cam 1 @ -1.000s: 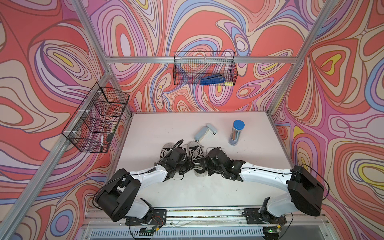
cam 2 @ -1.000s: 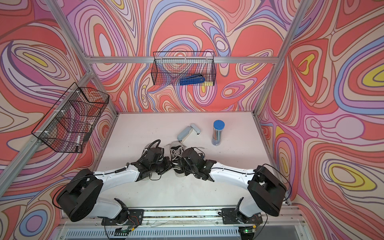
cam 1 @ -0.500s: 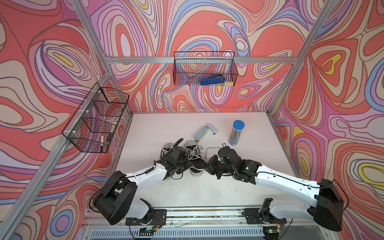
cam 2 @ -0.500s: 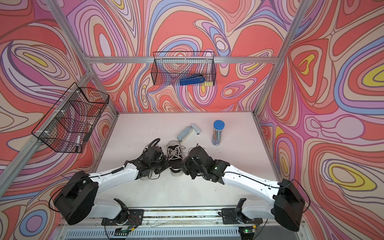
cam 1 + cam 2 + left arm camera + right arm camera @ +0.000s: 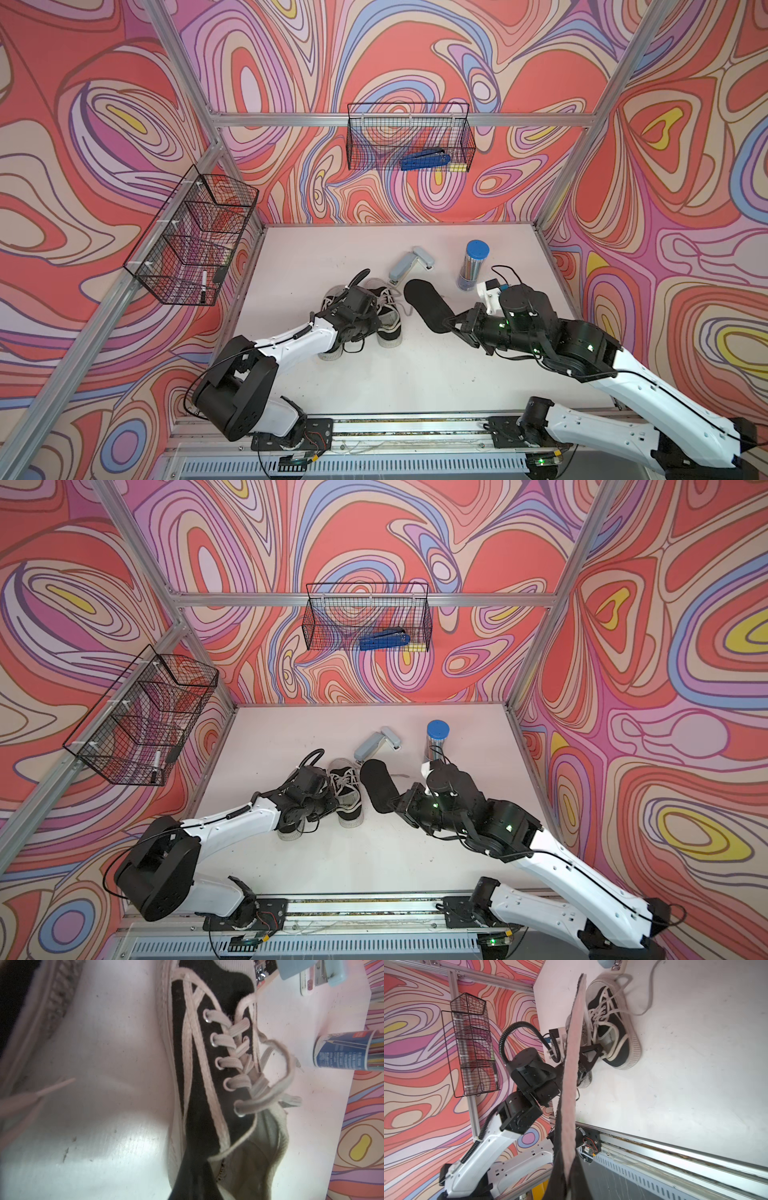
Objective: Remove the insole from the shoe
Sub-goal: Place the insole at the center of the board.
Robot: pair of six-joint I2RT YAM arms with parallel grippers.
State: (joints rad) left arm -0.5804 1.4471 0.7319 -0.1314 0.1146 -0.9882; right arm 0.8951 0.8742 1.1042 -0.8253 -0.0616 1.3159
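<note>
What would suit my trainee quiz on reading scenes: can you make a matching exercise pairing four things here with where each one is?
Things:
1. insole
2. shoe
3. blue stapler
4. pencil tube

Places:
a. in the wire basket on the back wall
b. standing upright on the table
c. gripped by the right hand, out of the shoe
d. on the table, with the left hand shut on its collar

Pairs: 1-c, 2-d, 3-a, 4-b
</note>
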